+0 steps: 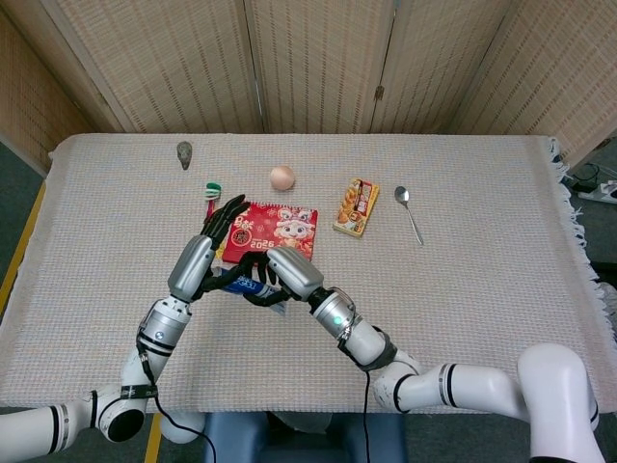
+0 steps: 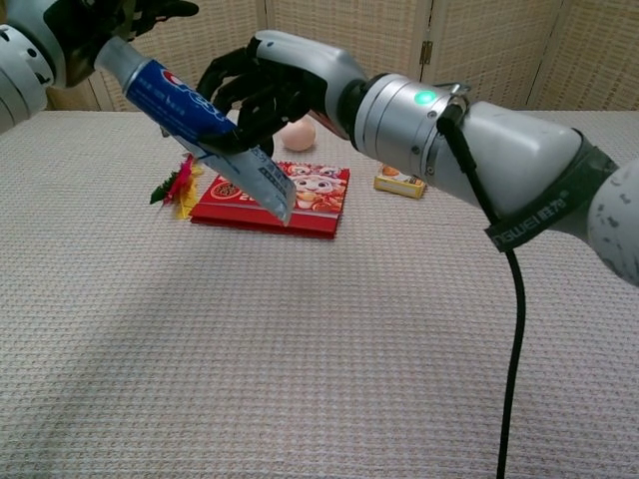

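Blue-and-white toothpaste tube point(image 2: 195, 125) hangs tilted in the air above the woven tablecloth point(image 1: 482, 280), cap end up toward the robot's left and flat crimped tail pointing down over the near edge of the red booklet point(image 1: 272, 231). The right hand point(image 2: 262, 85) grips its middle, dark fingers curled round the barrel. The left hand point(image 1: 214, 246) is at the cap end; in the head view its fingers reach out straight together over the booklet's left edge, with only the thumb by the tube, and in the chest view it crowds the cap at the frame's corner, but it has not closed on the cap.

Judging from this, neither a hand-over nor a grip on the cap is under way. Doing a hand-over well would mean the right hand holding the barrel steady without squeezing, and the left closing squarely on the cap end before the right loosens at all.

Just beyond the booklet's left edge lies a red-and-yellow tasselled trinket point(image 1: 210, 224) with a green top. Farther back are an egg point(image 1: 281, 177), a snack packet point(image 1: 356, 206), a metal spoon point(image 1: 409, 211) and a small grey object point(image 1: 184, 152).
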You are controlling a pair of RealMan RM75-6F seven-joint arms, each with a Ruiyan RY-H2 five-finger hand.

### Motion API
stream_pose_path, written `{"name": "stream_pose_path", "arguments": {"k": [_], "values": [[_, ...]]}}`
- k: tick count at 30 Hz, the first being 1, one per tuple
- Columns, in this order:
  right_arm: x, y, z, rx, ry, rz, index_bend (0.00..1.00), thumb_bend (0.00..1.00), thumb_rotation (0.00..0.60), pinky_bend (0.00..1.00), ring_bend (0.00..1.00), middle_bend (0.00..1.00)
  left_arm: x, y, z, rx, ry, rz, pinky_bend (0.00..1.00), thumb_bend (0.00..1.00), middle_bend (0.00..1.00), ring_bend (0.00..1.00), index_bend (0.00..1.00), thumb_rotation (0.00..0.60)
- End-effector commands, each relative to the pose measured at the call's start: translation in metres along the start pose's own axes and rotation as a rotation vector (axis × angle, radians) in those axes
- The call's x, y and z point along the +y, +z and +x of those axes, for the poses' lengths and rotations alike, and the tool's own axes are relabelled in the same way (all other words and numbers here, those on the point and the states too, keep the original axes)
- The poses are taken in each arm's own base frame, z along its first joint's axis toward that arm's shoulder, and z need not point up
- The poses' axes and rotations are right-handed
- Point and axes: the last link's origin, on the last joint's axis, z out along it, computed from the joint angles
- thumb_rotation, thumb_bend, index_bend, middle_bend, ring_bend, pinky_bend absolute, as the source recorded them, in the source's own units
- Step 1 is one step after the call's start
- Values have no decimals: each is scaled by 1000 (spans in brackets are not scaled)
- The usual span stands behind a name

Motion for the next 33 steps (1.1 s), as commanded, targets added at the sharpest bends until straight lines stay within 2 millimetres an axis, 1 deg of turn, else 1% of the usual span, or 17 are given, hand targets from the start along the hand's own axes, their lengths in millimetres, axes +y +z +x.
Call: {"name": "stream_pose_path", "arguments": {"k": [1, 4, 8, 14, 18, 20, 24, 29, 30, 32, 33], "values": [[-2, 0, 0, 1, 7, 5, 761, 945, 600, 627, 728, 667, 0, 0, -1, 2, 1, -5, 0, 118, 0, 0, 0, 30], [0, -1, 1, -12, -8, -3, 761, 945, 600, 627, 727, 667, 0, 0, 1, 1, -1, -2, 0, 117, 0, 0, 0, 28], [9, -8, 8, -48, -99, -33, 761, 946, 600, 627, 731, 667, -4, -2, 10, 12, 22, 1, 0, 117, 0, 0, 0, 28], [31, -27, 28, -159, -313, -116, 761, 945, 600, 625, 703, 658, -18, -10, 35, 11, 119, 26, 0, 117, 0, 0, 0, 28], [48, -40, 43, -248, -449, -196, 740, 945, 600, 596, 672, 620, -32, -19, 51, 3, 217, 61, 0, 118, 0, 0, 0, 29], [57, -45, 49, -265, -510, -226, 716, 944, 600, 575, 660, 602, -40, -24, 57, 4, 255, 84, 0, 118, 0, 0, 0, 29], [69, -52, 51, -285, -579, -266, 672, 945, 600, 533, 634, 564, -52, -29, 64, 16, 302, 120, 0, 118, 0, 0, 0, 27], [84, -60, 47, -347, -653, -317, 610, 944, 600, 451, 536, 493, -64, -34, 70, 32, 337, 156, 0, 118, 0, 0, 0, 27], [87, -61, 46, -360, -672, -329, 584, 944, 600, 428, 518, 472, -66, -35, 70, 32, 344, 162, 0, 118, 0, 0, 0, 27], [90, -64, 46, -380, -694, -344, 494, 945, 600, 371, 450, 410, -69, -37, 70, 25, 360, 172, 0, 118, 0, 0, 0, 28], [91, -65, 45, -387, -700, -352, 432, 915, 600, 342, 407, 370, -71, -38, 71, 20, 369, 177, 0, 118, 0, 0, 0, 28]]}}
